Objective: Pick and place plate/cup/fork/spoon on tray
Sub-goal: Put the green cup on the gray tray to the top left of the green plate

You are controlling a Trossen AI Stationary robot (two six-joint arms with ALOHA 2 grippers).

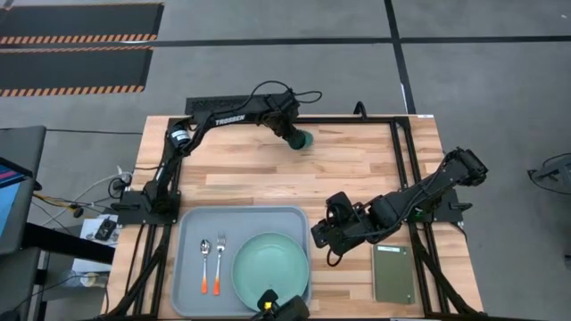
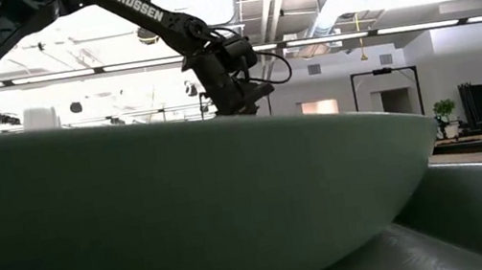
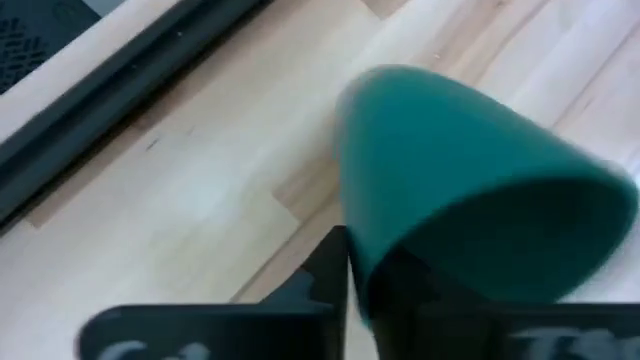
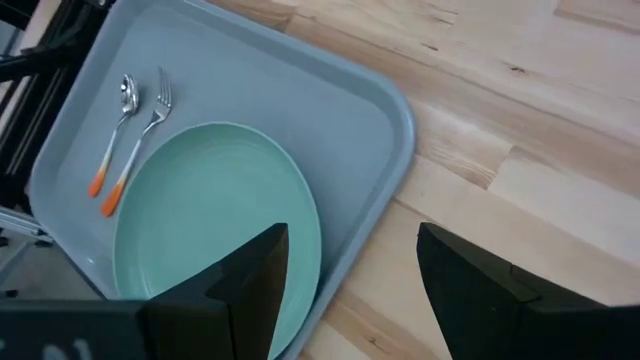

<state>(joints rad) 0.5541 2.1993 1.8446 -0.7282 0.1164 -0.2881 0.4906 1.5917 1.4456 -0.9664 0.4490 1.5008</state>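
My left gripper (image 1: 297, 135) is at the table's far middle, shut on the dark teal cup (image 1: 303, 140); the cup fills the left wrist view (image 3: 470, 170). The pale grey-blue tray (image 1: 192, 223) lies at the near edge. It holds the mint-green plate (image 1: 270, 266) on its right half and the spoon (image 1: 204, 260) and fork (image 1: 219, 257) side by side on its left half. My right gripper (image 1: 321, 236) is open and empty, just right of the tray's right rim (image 4: 405, 130). My left gripper holds the cup at its wide rim end (image 3: 365, 265). One finger (image 3: 325, 275) lies against the outside of the wall; the cup hides the other. The cup is tipped, its narrow base pointing away from the gripper. Whether it is clear of the table I cannot tell.
A small dark green pad (image 1: 393, 272) lies at the near right. A black frame rail (image 1: 357, 116) runs along the table's far edge and its sides. In the low view the plate (image 2: 185, 212) fills the foreground. Bare wood (image 1: 268, 174) lies between the cup and the tray.
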